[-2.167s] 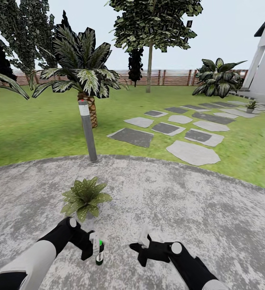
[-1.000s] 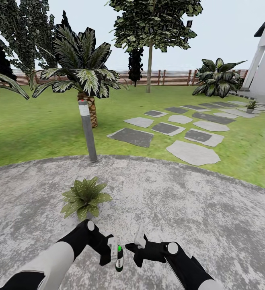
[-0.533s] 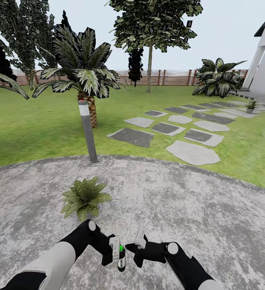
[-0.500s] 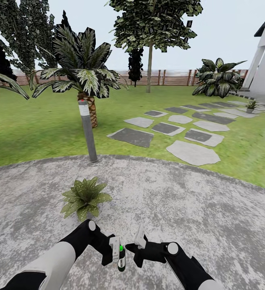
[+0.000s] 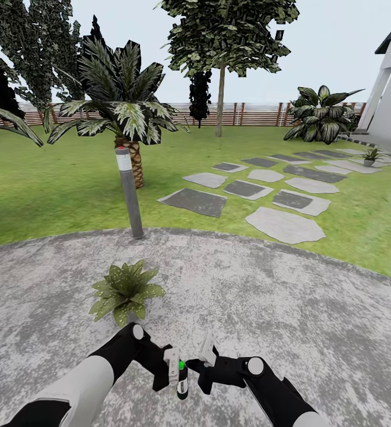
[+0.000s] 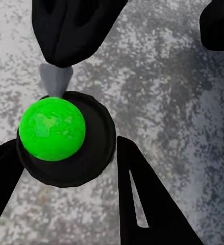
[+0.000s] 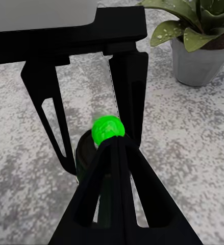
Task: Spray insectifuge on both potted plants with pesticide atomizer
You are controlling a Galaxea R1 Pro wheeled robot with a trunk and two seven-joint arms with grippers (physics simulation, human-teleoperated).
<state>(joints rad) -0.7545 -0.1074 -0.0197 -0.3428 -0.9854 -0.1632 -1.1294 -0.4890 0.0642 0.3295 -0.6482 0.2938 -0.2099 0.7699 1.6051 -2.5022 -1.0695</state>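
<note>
Pesticide atomizer (image 5: pixel 183 382) upright, clamped in left gripper (image 5: pixel 174 375); right gripper (image 5: pixel 200 367) alongside, jaw state unclear; potted plant (image 5: pixel 126 289) near.

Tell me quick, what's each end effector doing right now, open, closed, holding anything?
Left end effector: closed on the pesticide atomizer, bottle upright between its fingers.
Right end effector: right beside the atomizer; open or closed cannot be told.

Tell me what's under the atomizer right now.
Grey paved patch lies all around below the atomizer, which the left gripper holds upright. The spot straight beneath its base is covered by the bottle itself, so whether it touches the paving cannot be told.
</note>
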